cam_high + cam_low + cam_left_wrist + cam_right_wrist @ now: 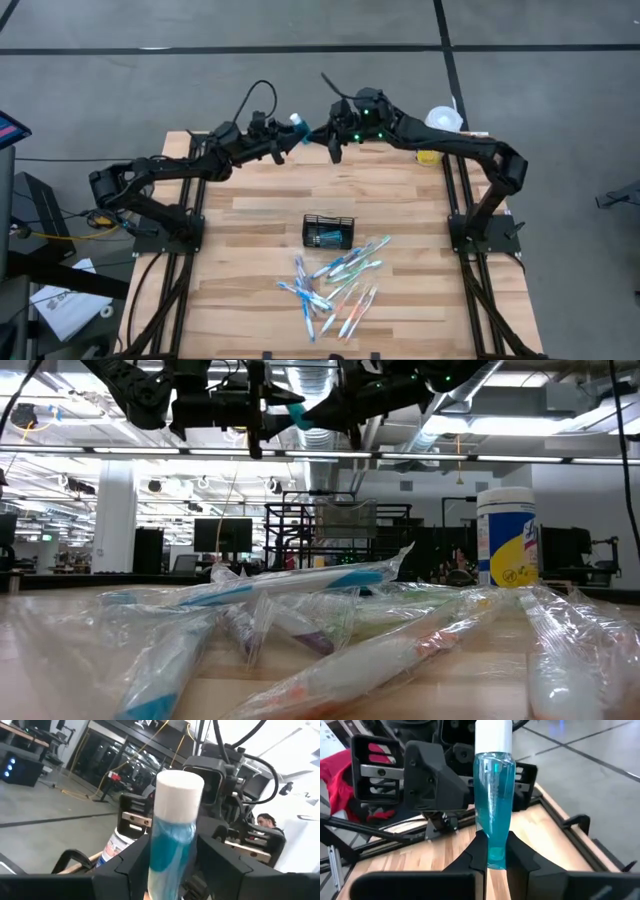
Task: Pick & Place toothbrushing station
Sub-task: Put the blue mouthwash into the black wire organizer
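Nearest the front edge of the wooden surface [400, 195] lies a loose heap of toothbrushes [335, 285] in clear wrappers, fanned across the boards; in the low view these wrapped toothbrushes [300, 630] fill the foreground.

Just behind the heap, near the centre of the surface, stands the toothbrushing station [328, 231] — a small black wire-mesh caddy, upright, with something pale blue lying inside it. No gripper touches it; both are well apart from it.

Toward the far edge, the two arms meet above the boards. The left gripper [283, 141] reaches in from the left and the right gripper [333, 137] from the right, and between them hangs a tube [297, 124] of clear blue gel with a white cap. In the left wrist view the fingers [132, 865] are still part open around the lower body of the tube [172, 827], cap pointing away from the camera. In the right wrist view the fingers [512, 852] pinch the flat crimped end of the same tube [493, 805] — so only the right gripper grasps it for now, held high over the surface.

At the far right corner stands a white cylindrical tub [507, 537] with a yellow and blue label. Beyond the surface lies the grey floor [120, 90].
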You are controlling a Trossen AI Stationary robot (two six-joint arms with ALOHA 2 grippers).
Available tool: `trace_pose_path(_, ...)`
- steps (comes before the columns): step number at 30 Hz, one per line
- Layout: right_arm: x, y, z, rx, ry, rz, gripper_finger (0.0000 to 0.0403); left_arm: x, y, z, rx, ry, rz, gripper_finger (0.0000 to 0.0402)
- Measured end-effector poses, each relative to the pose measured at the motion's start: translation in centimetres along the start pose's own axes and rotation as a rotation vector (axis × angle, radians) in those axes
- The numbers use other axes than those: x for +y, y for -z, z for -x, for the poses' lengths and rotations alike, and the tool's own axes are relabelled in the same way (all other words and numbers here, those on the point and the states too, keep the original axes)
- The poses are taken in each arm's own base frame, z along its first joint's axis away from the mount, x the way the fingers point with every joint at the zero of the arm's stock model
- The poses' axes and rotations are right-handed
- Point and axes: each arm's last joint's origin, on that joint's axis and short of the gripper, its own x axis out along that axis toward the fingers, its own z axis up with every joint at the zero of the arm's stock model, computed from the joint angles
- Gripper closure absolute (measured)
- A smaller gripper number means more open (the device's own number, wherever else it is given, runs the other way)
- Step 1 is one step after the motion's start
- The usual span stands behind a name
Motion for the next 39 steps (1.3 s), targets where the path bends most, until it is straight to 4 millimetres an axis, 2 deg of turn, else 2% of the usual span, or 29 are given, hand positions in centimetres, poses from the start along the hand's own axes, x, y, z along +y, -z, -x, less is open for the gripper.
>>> trace_pose_path(11,0.5,0.5,-0.2,0.047,-0.021,-0.013,0.0374,0.1,0.0,0.0,-0.001,-0.005,-0.001,0.0246)
trace_pose_path(14,0.5,0.5,-0.2,0.048,-0.024,-0.013,0.0374,0.1,0.0,0.0,-0.002,-0.007,-0.001,0.0268)
trace_pose_path(18,0.5,0.5,-0.2,0.048,-0.028,-0.014,0.0374,0.2,0.0,0.0,-0.002,-0.008,-0.013,0.0322)
trace_pose_path(26,0.5,0.5,-0.2,0.049,-0.033,-0.013,0.0373,0.1,0.0,0.0,-0.002,-0.008,-0.042,0.0324)
trace_pose_path(28,0.3,0.3,0.1,0.054,-0.050,-0.027,0.0353,0.1,-0.1,0.0,-0.002,-0.008,-0.041,0.0324)
trace_pose_path(31,0.1,0.1,0.8,0.077,-0.083,-0.050,0.0296,0.0,-0.1,0.0,0.001,0.004,-0.045,0.0324)
trace_pose_path(36,0.0,-0.8,3.7,0.111,-0.044,-0.014,0.0196,0.3,0.0,0.0,0.012,-0.017,-0.051,0.0324)
trace_pose_path(39,-0.1,-1.5,5.0,0.090,-0.024,-0.002,0.0169,0.3,0.4,0.0,0.069,0.016,-0.045,0.0324)
